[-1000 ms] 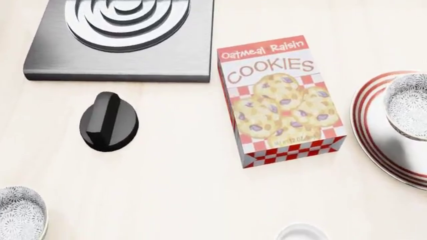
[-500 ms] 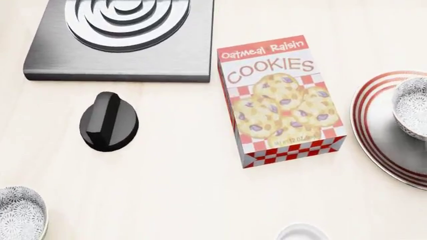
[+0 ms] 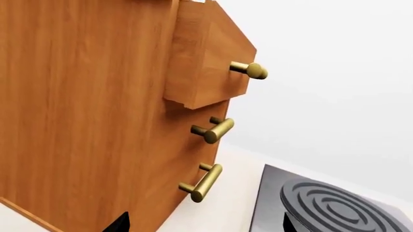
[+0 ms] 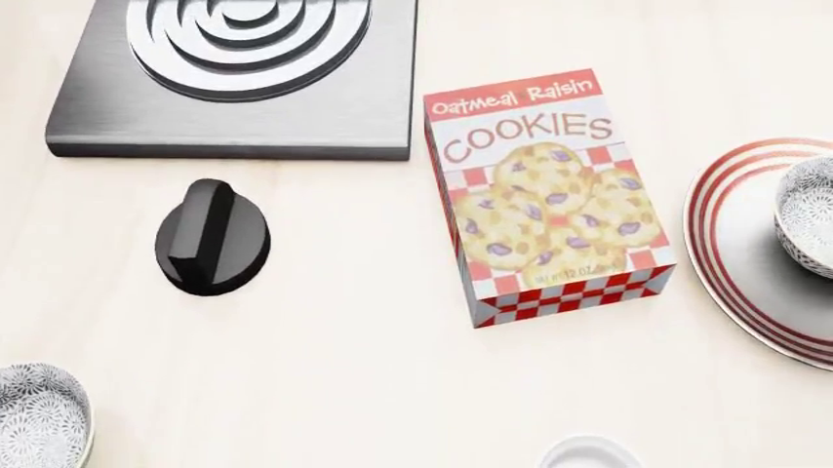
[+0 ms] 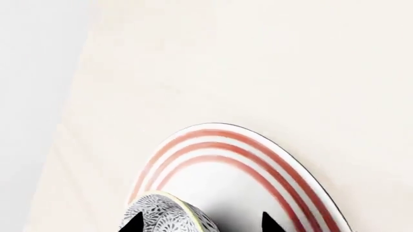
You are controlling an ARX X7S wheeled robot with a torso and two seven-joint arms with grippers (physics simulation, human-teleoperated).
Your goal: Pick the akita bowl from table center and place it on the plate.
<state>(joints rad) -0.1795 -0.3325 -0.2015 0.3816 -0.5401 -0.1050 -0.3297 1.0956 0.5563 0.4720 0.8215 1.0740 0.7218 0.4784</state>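
Observation:
The akita bowl (image 4: 810, 210), speckled grey and white, rests at the head view's right edge on the red-striped plate (image 4: 735, 263). In the right wrist view the bowl (image 5: 161, 215) sits tilted between my right gripper's (image 5: 202, 224) dark fingertips (image 5: 134, 223), on the plate (image 5: 245, 159). That gripper is open around the bowl's rim; its far tip stands apart from the bowl's visible edge. My left gripper (image 3: 203, 224) is open with nothing in it, near a wooden cabinet. Neither gripper shows in the head view.
A cookie box (image 4: 547, 195) lies left of the plate. A black knob (image 4: 211, 236), a grey burner slab (image 4: 241, 117), a second speckled bowl (image 4: 33, 414) and a white cup (image 4: 588, 454) share the table. The cabinet (image 3: 96, 111) has brass handles (image 3: 205, 180).
The bowl has moved right and down onto the plate and looks smaller in the head view. Everything else on the table has stayed put.

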